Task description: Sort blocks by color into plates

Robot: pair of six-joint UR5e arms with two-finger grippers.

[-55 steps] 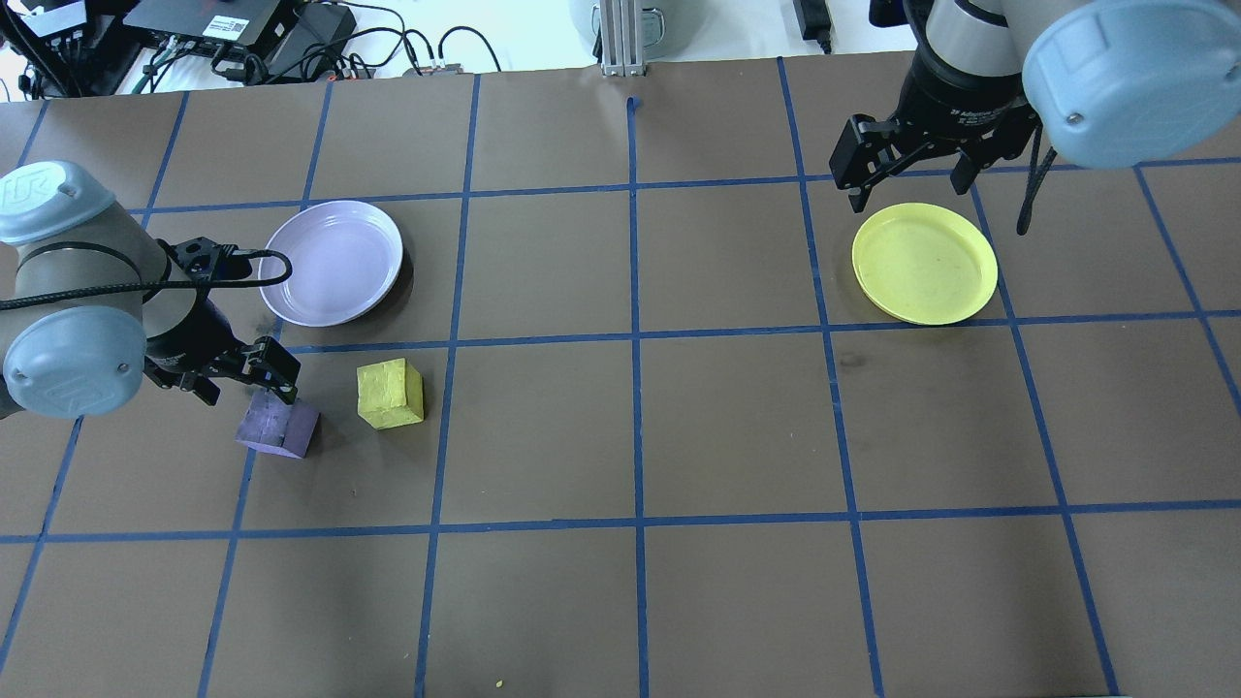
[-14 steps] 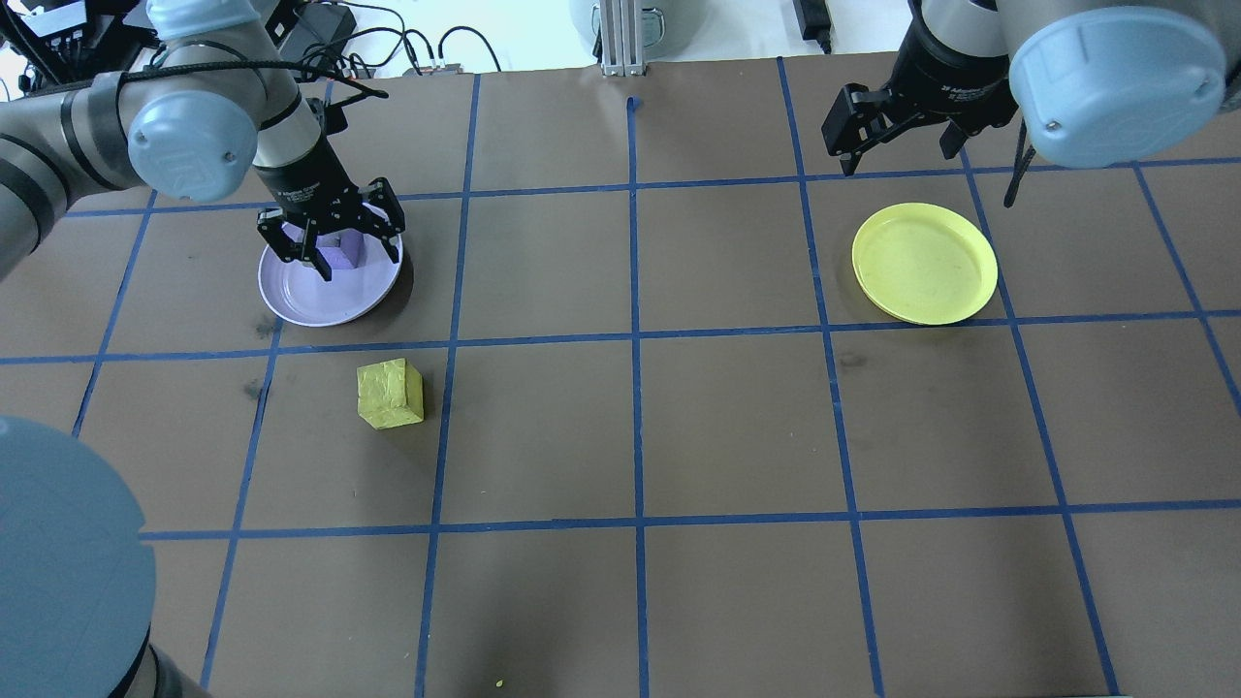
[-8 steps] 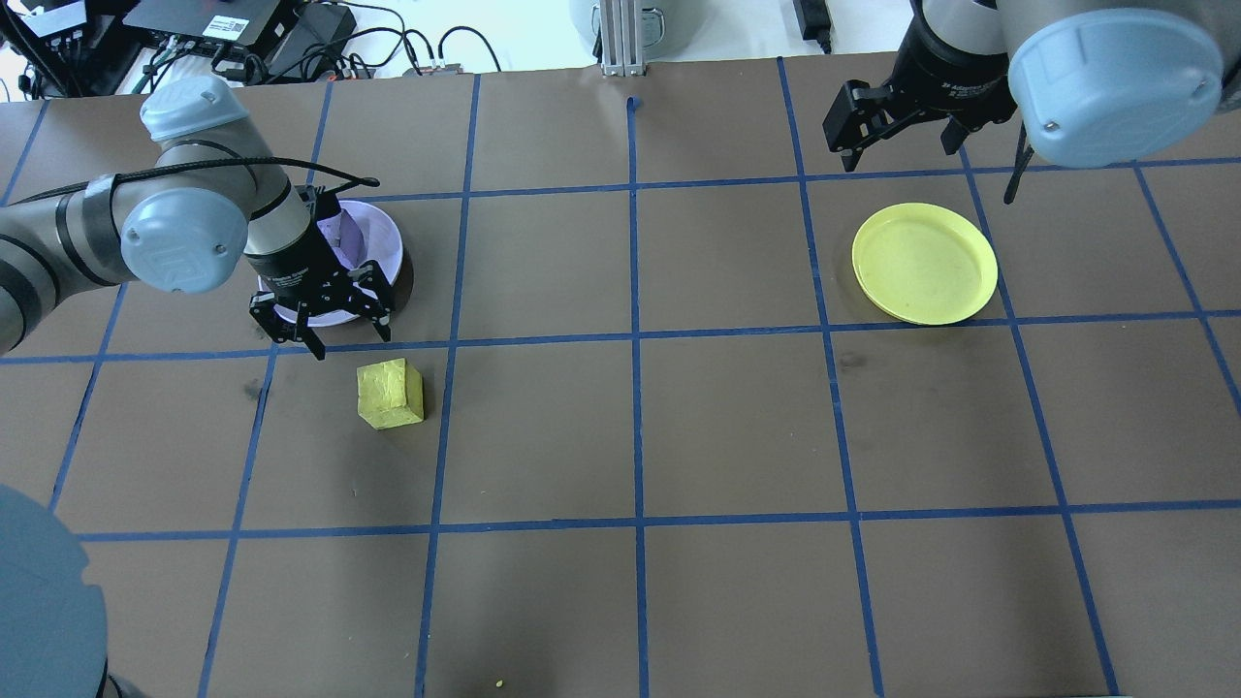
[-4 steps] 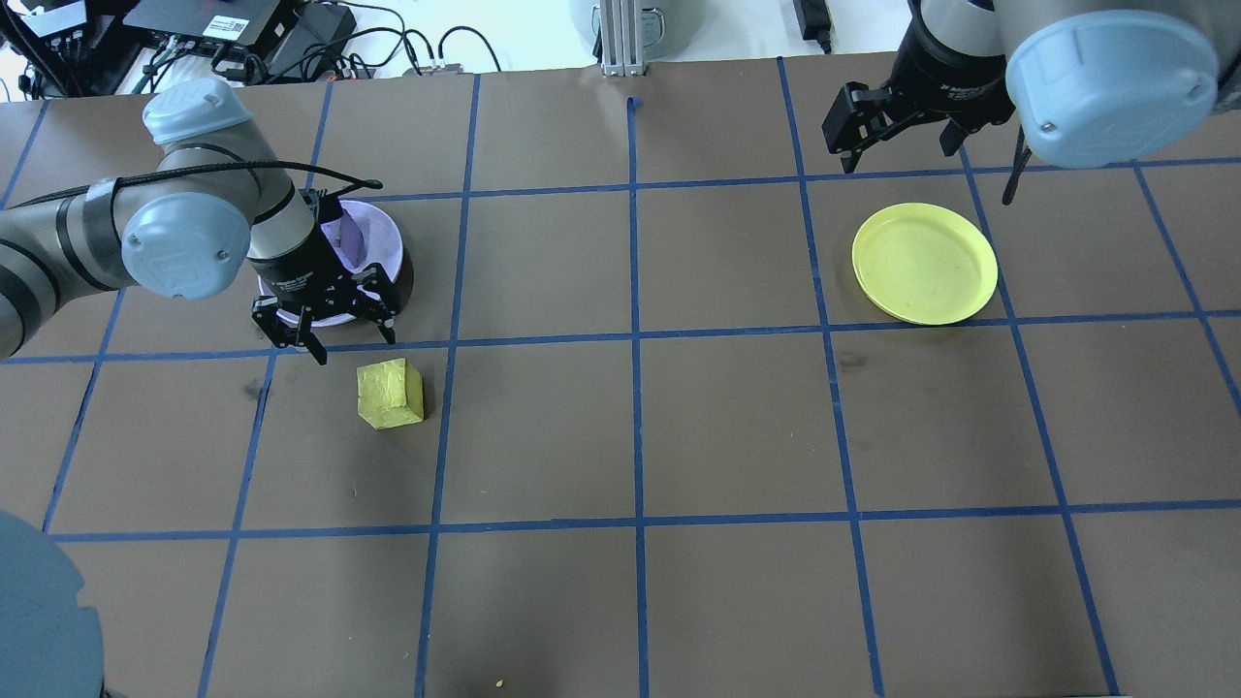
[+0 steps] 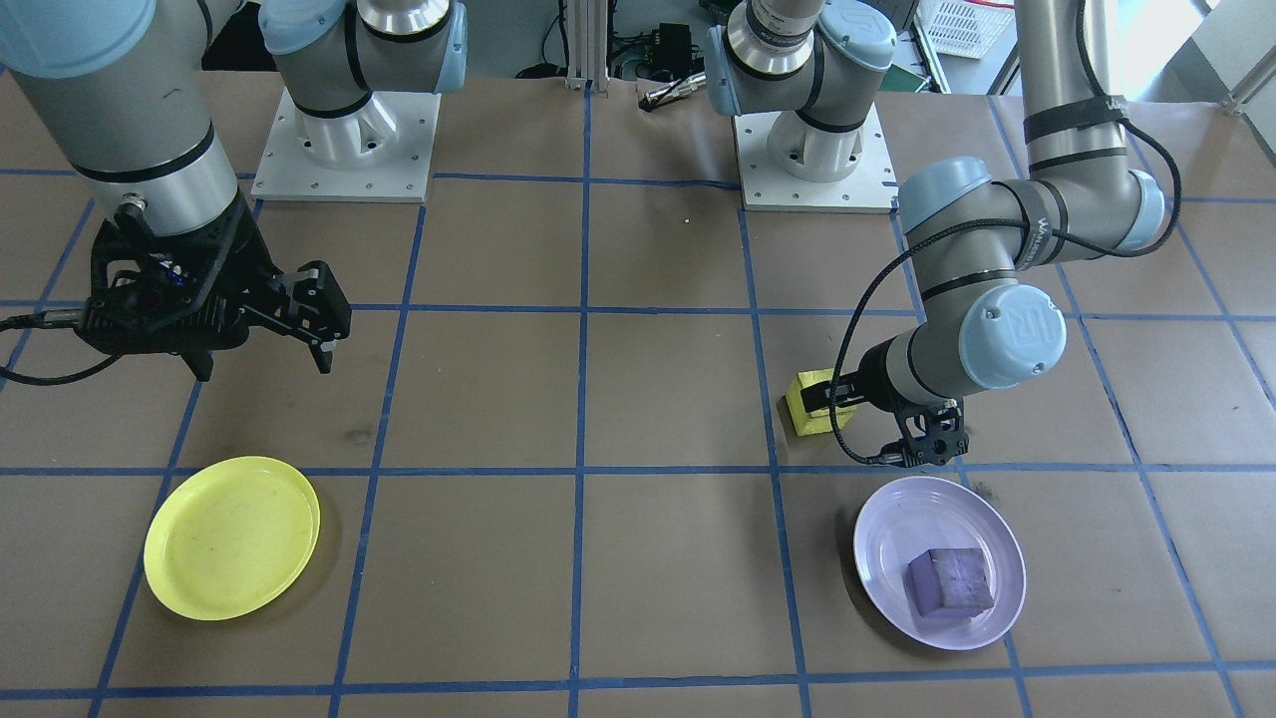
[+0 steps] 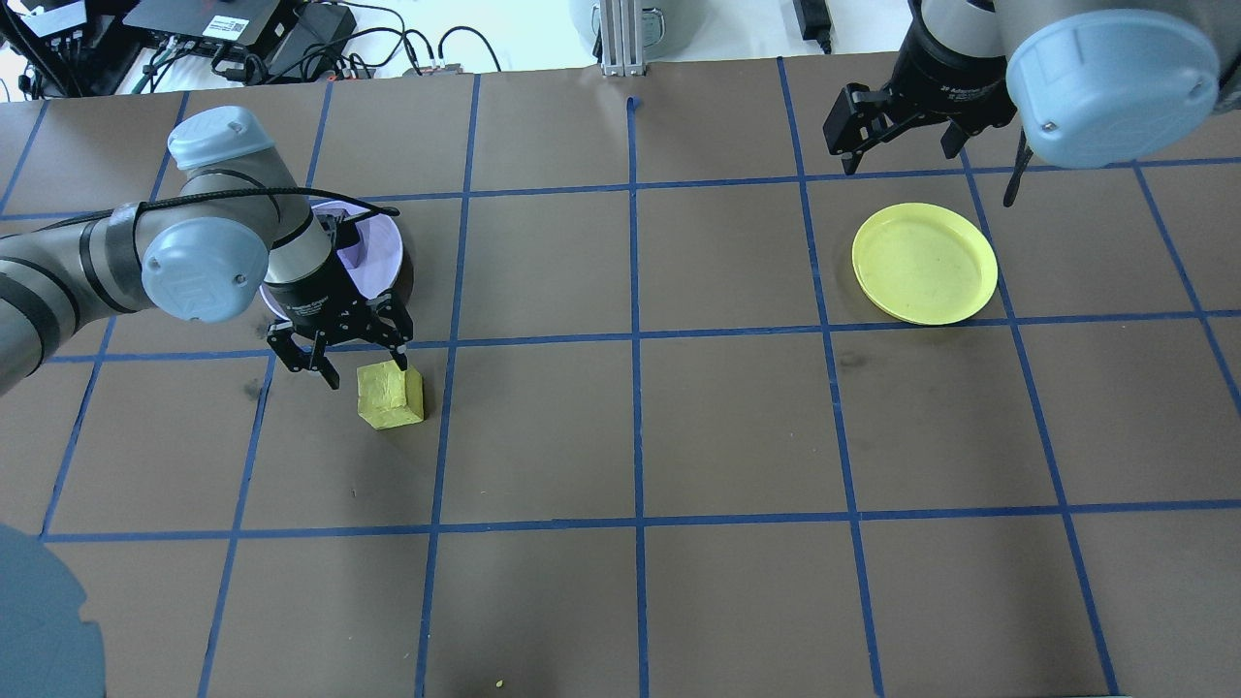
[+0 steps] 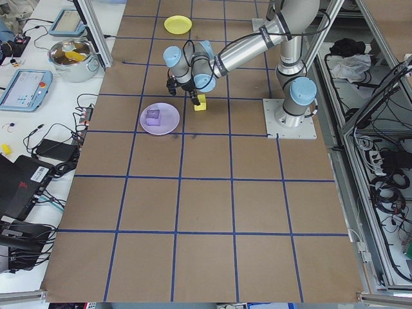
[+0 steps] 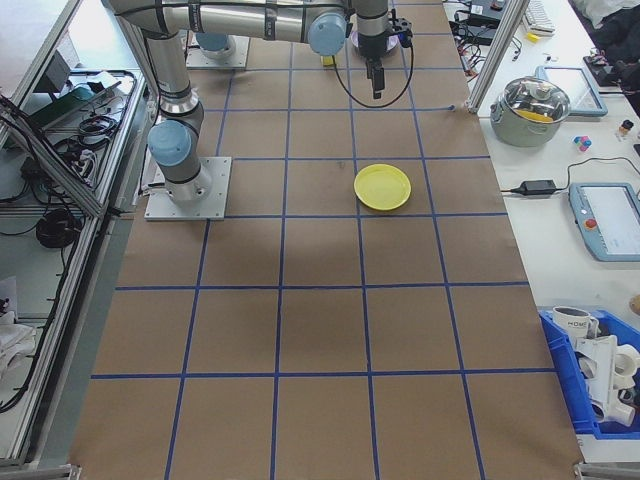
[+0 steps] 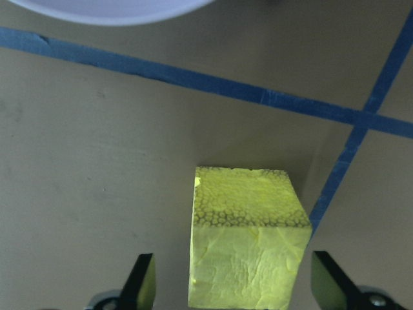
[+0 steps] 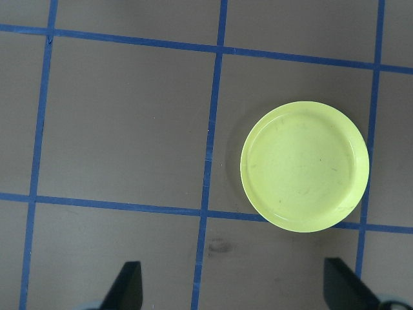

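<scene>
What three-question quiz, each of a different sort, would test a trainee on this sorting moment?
1. True or false: the purple block lies in the lavender plate.
2. Which block sits between the open fingers of the left gripper? A) purple B) yellow C) none
3. Fill in: the yellow plate holds ____ blocks.

Key:
1. True.
2. B, the yellow block is on the table, not yet gripped.
3. No; the right gripper hangs open beside it.
</scene>
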